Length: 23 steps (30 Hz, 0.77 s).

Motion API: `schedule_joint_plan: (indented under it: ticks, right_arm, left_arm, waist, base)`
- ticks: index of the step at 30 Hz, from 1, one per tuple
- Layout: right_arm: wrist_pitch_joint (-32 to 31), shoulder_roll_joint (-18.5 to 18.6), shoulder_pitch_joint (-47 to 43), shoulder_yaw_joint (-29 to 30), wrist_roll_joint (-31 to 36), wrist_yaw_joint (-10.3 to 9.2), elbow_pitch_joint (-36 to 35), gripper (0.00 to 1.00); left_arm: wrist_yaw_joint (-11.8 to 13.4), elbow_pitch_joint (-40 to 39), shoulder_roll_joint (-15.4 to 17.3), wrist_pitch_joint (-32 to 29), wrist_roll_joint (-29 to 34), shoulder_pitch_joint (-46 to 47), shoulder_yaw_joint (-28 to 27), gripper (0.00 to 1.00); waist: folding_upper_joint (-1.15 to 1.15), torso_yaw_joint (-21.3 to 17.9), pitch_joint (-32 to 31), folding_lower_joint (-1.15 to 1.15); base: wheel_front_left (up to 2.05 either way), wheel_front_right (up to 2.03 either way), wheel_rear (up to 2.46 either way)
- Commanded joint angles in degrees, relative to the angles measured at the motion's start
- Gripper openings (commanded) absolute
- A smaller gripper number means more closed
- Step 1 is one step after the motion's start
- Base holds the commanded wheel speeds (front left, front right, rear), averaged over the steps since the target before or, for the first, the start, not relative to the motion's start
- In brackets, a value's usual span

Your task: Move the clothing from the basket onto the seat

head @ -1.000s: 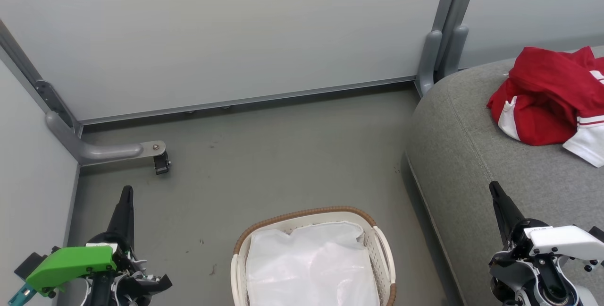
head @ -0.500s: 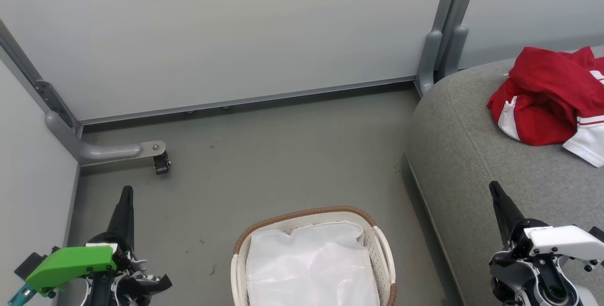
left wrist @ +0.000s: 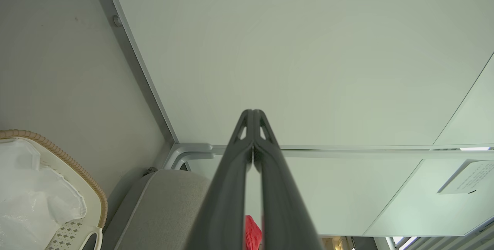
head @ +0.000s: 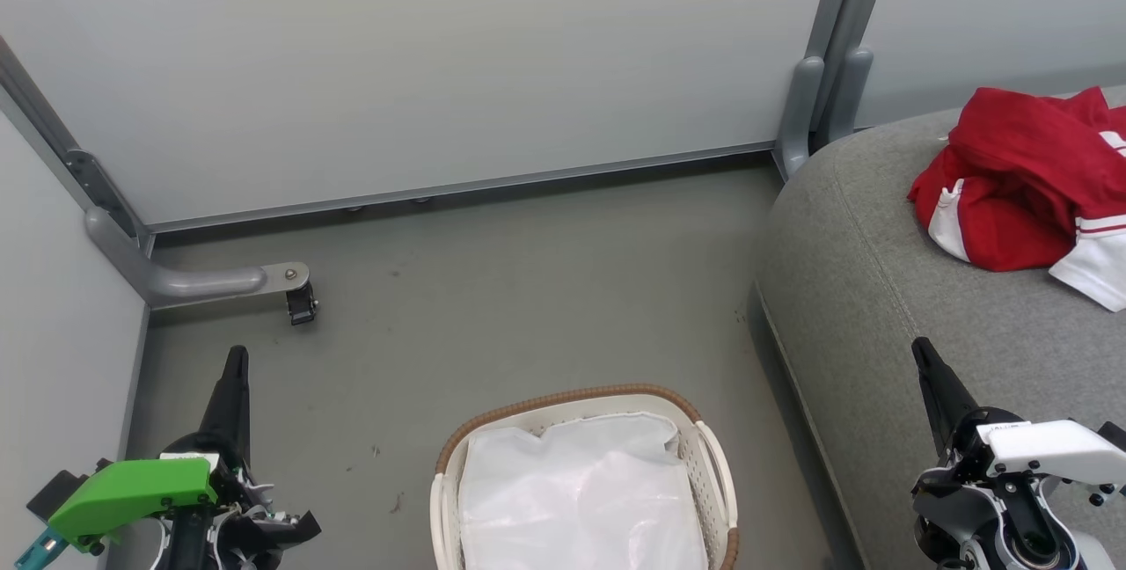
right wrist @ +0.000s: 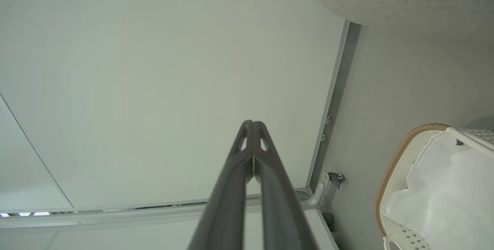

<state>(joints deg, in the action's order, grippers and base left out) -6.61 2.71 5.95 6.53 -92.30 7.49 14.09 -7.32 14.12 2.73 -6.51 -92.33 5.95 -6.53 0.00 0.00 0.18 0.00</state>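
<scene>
The red clothing (head: 1025,179) with white stripes lies crumpled on the grey seat (head: 880,288) at the right; a sliver of it (left wrist: 252,232) shows between my left fingers. The white basket (head: 714,464) with a brown rim stands on the floor at bottom centre and holds a plain white liner cloth (head: 576,500). The basket (left wrist: 90,198) also shows in the left wrist view and the basket (right wrist: 397,157) in the right wrist view. My left gripper (head: 235,359) is shut and empty at the lower left. My right gripper (head: 920,350) is shut and empty over the seat's front.
Pale partition panels (head: 440,51) wall in the floor at the back and left. A grey metal foot with a caster (head: 299,302) juts out at the left, and grey posts (head: 818,95) stand beside the seat. Grey floor (head: 528,288) lies between basket and wall.
</scene>
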Motion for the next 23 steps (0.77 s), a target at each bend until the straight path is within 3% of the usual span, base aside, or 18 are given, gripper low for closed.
schedule_joint_plan:
  ticks: [1, 23]
  right_arm:
    - [-0.1, 0.3, 0.5, 0.1, -0.2, 0.00, -0.2, 0.00]
    - [-0.1, 0.3, 0.5, 0.1, -0.2, 0.00, -0.2, 0.00]
  left_arm:
    - [-0.4, -0.2, 0.3, -0.2, -0.2, 0.6, -0.1, 0.00]
    - [-0.4, -0.2, 0.3, -0.2, -0.2, 0.6, -0.1, 0.00]
  waist:
    - [0.00, 0.0, 0.0, 0.00]
    - [0.00, 0.0, 0.0, 0.00]
  base:
    - [0.00, 0.00, 0.00]
    - [0.00, 0.00, 0.00]
